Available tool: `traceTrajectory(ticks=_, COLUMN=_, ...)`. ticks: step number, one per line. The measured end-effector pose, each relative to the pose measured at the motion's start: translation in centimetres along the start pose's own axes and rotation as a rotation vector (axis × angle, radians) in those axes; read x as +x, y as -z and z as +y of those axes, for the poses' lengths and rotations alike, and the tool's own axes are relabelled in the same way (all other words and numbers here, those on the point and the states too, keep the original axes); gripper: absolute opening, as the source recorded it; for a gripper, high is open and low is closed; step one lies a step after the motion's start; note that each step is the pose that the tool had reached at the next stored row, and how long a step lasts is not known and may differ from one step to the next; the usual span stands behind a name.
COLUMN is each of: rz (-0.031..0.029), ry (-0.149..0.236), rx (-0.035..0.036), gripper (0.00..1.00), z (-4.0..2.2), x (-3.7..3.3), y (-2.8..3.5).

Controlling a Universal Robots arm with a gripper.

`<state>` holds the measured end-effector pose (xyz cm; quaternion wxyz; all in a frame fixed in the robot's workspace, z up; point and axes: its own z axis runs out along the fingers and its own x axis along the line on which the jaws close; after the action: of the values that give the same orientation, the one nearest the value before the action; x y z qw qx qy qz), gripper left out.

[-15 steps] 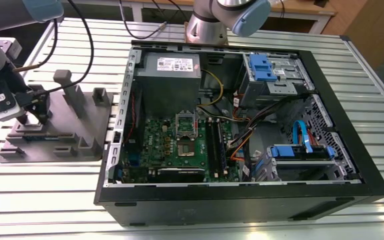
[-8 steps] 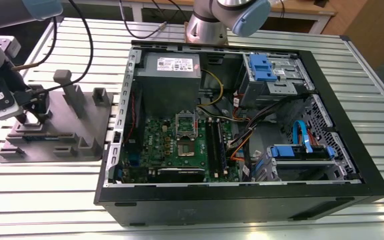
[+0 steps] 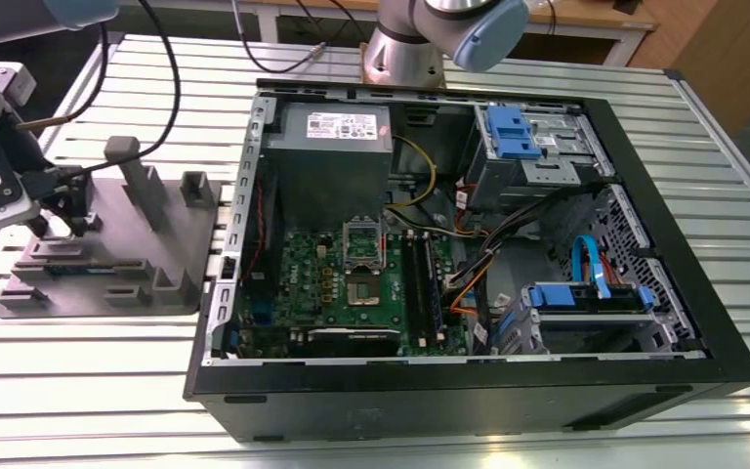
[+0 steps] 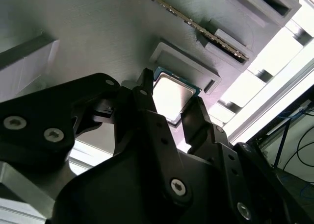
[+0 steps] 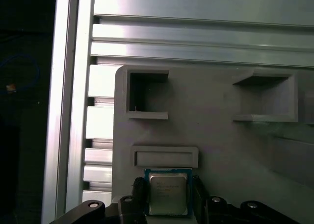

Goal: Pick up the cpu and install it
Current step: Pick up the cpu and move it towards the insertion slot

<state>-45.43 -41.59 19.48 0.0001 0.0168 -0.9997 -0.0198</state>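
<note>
At the grey holder tray's (image 3: 114, 220) edge toward the exterior view's left: black gripper (image 3: 62, 230), down at the tray. Pinched by opposite edges between its two fingers (image 5: 139, 189), in both wrist views: the cpu (image 5: 167, 193), flat, silver top up, just beside a low rectangular block (image 5: 165, 157) on the tray.

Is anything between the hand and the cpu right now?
No. In both wrist views the hand grips the cpu at the grey tray, nothing in between.
</note>
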Motion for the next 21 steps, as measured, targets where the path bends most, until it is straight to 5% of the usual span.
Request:
traceTrajectory(ticks=7, rz=0.0000, ry=0.000, rx=0.0000, gripper=0.47, z=0.04, x=0.00, y=0.90)
traceTrajectory(ticks=21, rz=0.0001, ry=0.000, rx=0.0000, gripper=0.47, z=0.07, x=0.00, y=1.67)
